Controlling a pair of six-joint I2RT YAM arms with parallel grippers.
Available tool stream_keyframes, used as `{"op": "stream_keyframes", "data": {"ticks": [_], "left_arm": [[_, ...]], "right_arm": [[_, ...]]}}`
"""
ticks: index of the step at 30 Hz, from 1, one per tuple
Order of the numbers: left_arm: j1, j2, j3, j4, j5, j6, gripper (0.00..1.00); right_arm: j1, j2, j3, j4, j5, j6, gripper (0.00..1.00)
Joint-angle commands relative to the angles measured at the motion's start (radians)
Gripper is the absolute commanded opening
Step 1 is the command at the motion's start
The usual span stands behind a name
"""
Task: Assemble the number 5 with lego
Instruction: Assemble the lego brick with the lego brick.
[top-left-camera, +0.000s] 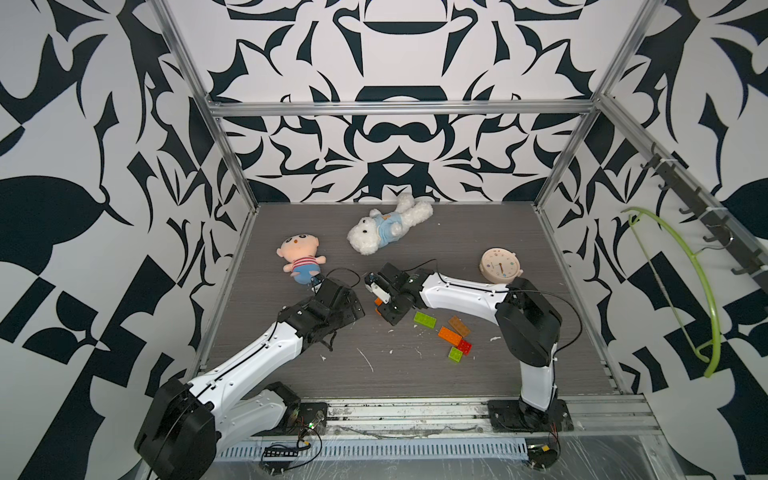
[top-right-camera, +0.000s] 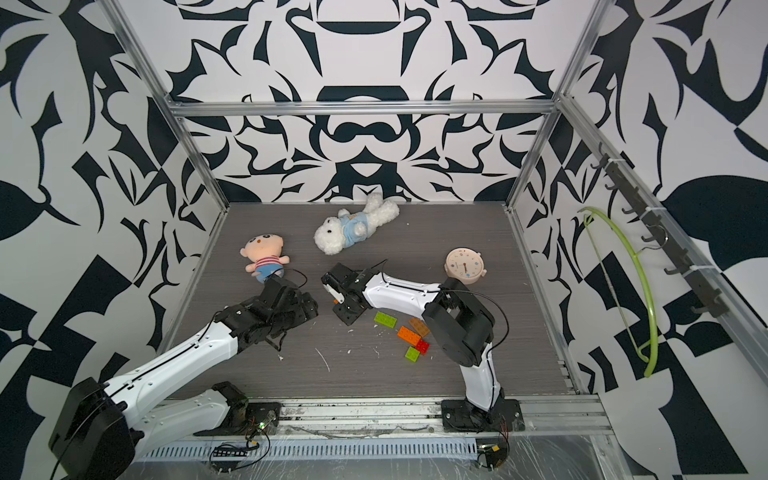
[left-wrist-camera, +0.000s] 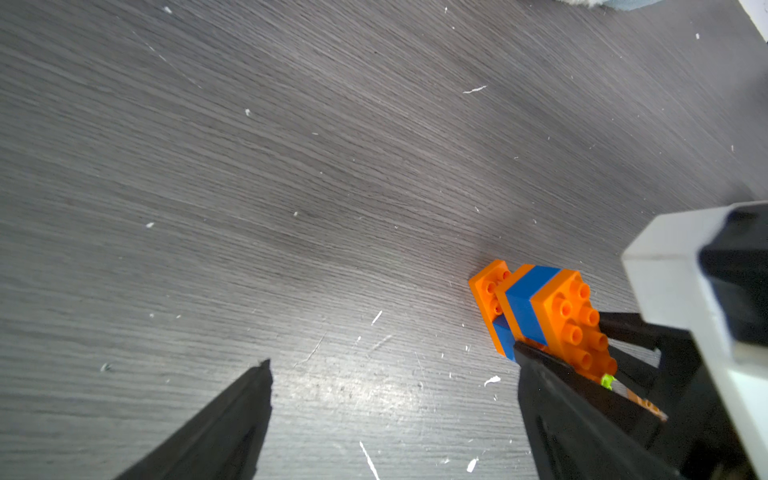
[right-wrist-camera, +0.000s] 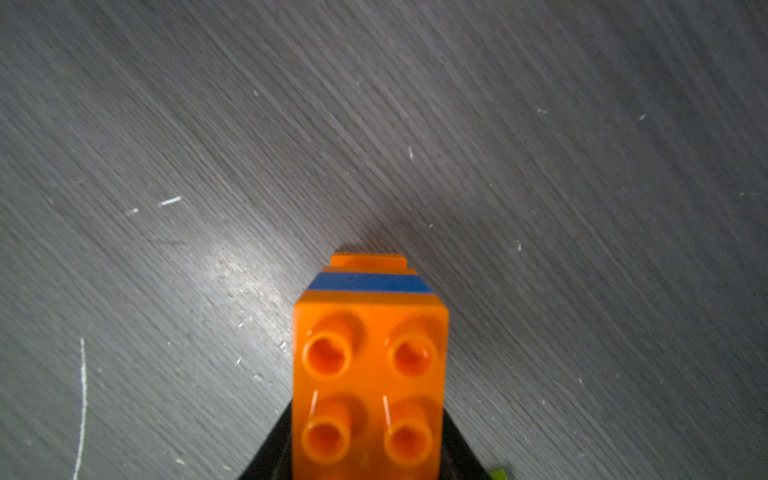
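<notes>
An orange and blue lego cluster (right-wrist-camera: 370, 353) sits between the jaws of my right gripper (right-wrist-camera: 368, 436), which is shut on its studded orange end. In the left wrist view the cluster (left-wrist-camera: 536, 307) tilts down, with its far orange end at the tabletop. My left gripper (left-wrist-camera: 390, 353) is open over bare table just beside the cluster, with nothing between its fingers. In both top views a bit of orange (top-left-camera: 378, 301) shows under the right gripper. Loose lego lies near the right arm: a green brick (top-left-camera: 425, 320), tan (top-left-camera: 459, 326), orange (top-left-camera: 449, 336), red (top-left-camera: 464, 345) and a small green (top-left-camera: 456, 354).
A striped plush doll (top-left-camera: 300, 259) lies just behind the left gripper. A white plush bear (top-left-camera: 386, 226) lies at the back. A round beige clock (top-left-camera: 500, 266) sits behind the right arm's elbow. A green hanger (top-left-camera: 702, 291) hangs on the right wall. Metal frame rails edge the table.
</notes>
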Motion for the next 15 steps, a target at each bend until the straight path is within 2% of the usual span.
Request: {"op": "stream_keyframes", "data": {"ticks": [1,15], "left_arm": [[0.001,-0.004,0.024,-0.032,-0.014,0.008,0.99],[0.001,-0.014,0.018,-0.034,-0.017,0.004,0.99]], "right_arm": [[0.003,0.0,0.029,-0.069,-0.008,-0.005,0.42],[0.004,-0.029,0.047,-0.071,-0.017,-0.019,0.52]]}}
